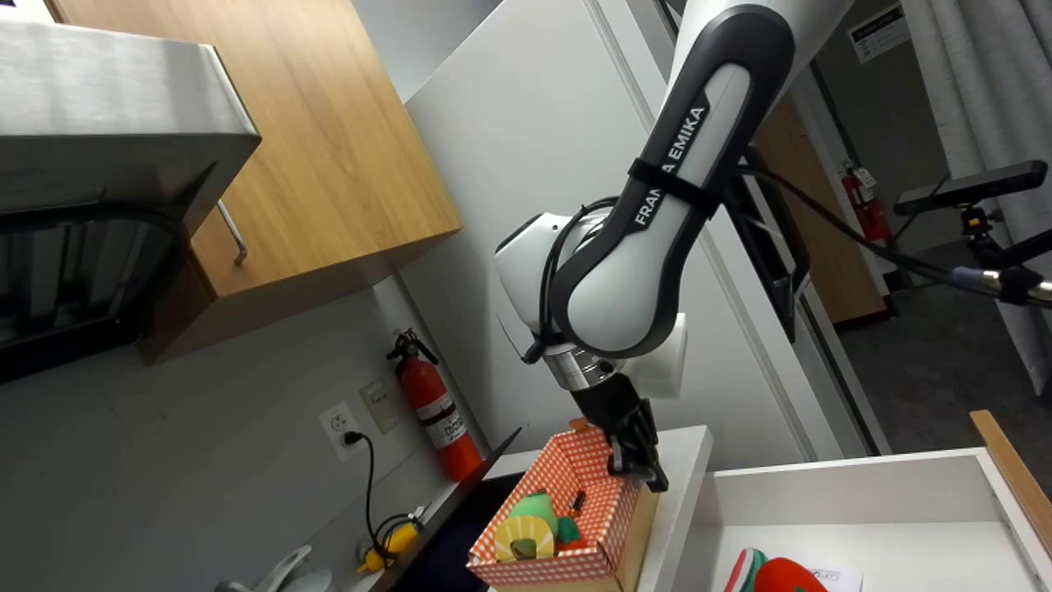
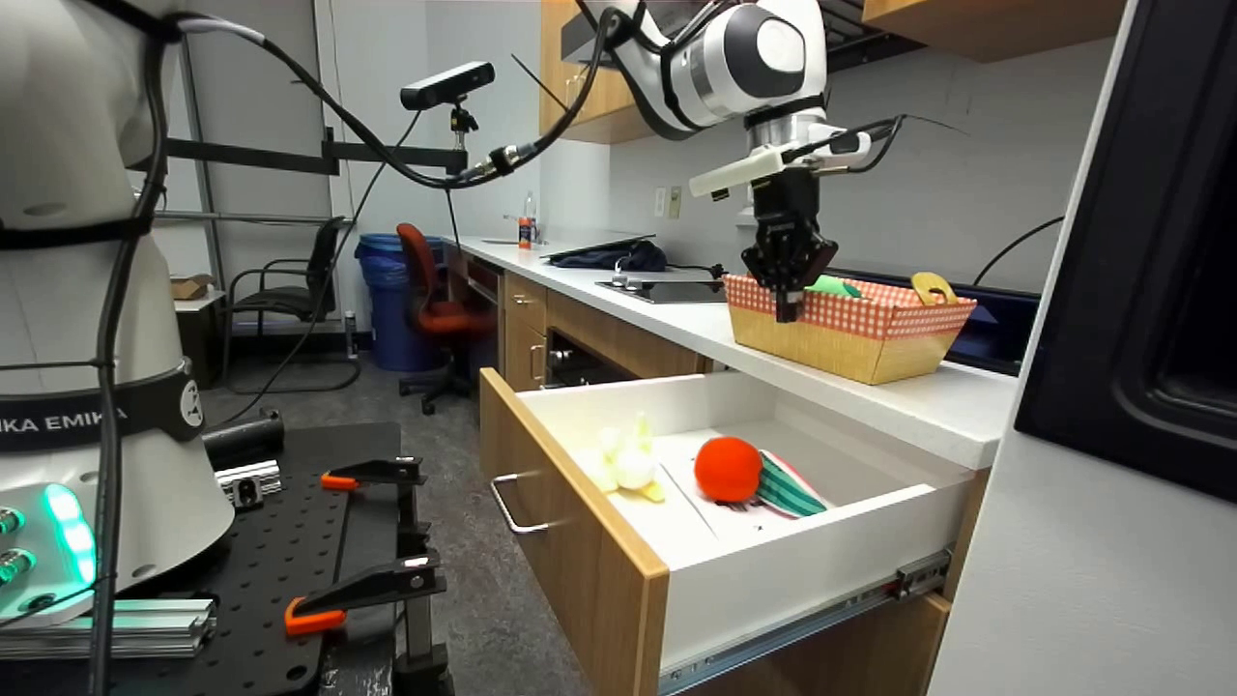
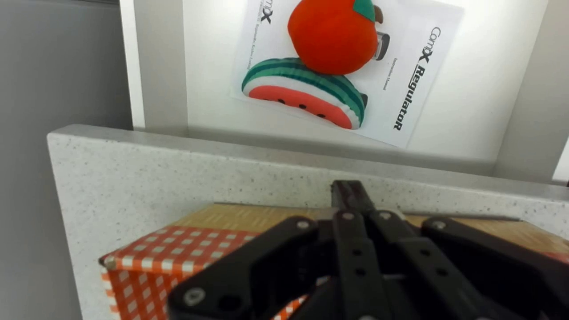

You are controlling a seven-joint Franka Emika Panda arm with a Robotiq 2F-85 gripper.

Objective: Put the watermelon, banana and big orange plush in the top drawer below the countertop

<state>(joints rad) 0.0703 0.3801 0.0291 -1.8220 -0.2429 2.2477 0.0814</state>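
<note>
Closest in the wrist view is my own gripper point(image 3: 352, 194), dark hard linkages with the fingers drawn together and nothing visible between them. From the basket point(image 2: 841, 353), the watermelon point(image 3: 304, 91) lies out past the edge of the countertop point(image 3: 133, 171) and lower, in the smooth white top drawer point(image 2: 773, 597), its long axis running roughly along the basket's long side; my fingertips hang between the two, just beside that side, and whether they touch it I cannot tell. My coming move turns on that: I judge all three placed, so I would lift off without snagging the basket. The watermelon is a plump cloth wedge with striped rind; the round, reddish big orange plush point(image 3: 331, 38) looks to be touching it on the side away from the basket, both over a flat printed manual point(image 3: 406, 75). Farther still from the basket, a pale shape washed out by glare is probably the banana point(image 2: 633, 464). Within the basket's checked lining sit a green toy point(image 1: 534, 508) and a yellow toy point(image 1: 524, 533).
</note>
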